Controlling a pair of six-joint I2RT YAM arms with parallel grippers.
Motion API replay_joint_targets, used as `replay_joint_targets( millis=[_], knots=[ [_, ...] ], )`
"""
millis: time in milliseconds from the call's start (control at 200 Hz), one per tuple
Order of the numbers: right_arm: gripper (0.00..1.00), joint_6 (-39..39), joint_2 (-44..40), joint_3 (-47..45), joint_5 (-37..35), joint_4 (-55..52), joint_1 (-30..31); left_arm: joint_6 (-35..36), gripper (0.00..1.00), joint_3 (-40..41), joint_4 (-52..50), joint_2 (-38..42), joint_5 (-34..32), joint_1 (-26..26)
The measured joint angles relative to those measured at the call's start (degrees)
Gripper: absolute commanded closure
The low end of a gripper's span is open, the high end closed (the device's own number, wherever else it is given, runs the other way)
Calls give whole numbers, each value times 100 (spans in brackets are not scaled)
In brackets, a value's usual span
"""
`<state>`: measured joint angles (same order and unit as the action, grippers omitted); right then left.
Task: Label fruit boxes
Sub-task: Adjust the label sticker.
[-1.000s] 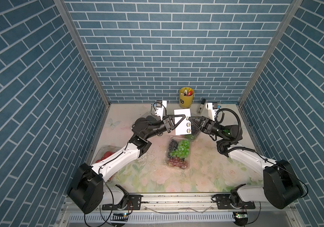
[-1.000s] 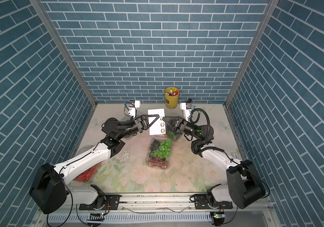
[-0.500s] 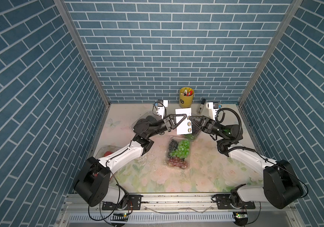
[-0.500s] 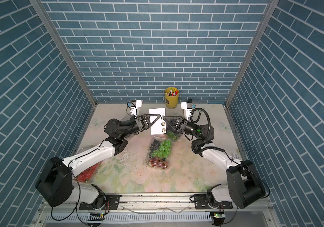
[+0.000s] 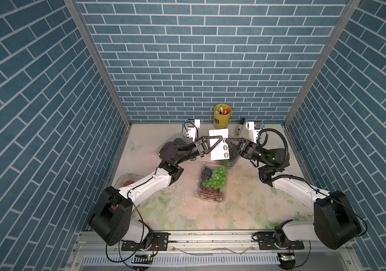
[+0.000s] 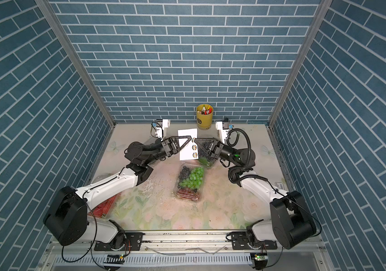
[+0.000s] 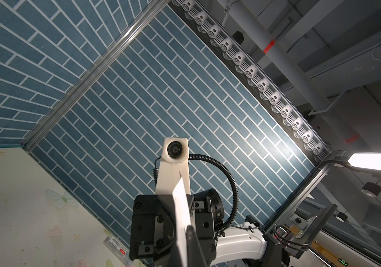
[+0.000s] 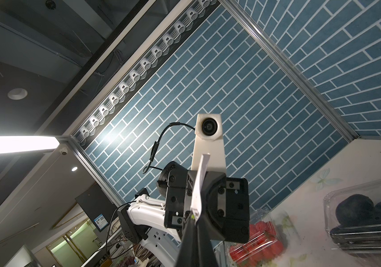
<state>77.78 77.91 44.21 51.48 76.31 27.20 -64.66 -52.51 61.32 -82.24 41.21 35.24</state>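
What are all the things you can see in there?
mixed-grape box: one, clear, green, dark and red fruit, mid-table.
second grape box: one, clear, dark and green fruit, just behind.
strawberry box: one, clear, red fruit, front left, half hidden.
dark-fruit box: one, clear, black fruit, back left.
sticker sheet: one, white, held up in the air.
pen cup: one, yellow, back wall.
marker: one, black and white, beside the cup.
table: one, floral, underneath everything.
left gripper: one, black, shut on the sheet.
right gripper: one, black, shut on the sheet.
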Motion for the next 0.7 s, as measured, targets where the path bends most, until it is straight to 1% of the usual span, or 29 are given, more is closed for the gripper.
replay_joint_targets(
  millis=[700],
  knots=[
    [100, 2, -7, 33, 39, 13, 0, 20, 100, 0, -96, -79, -20, -13]
  ],
)
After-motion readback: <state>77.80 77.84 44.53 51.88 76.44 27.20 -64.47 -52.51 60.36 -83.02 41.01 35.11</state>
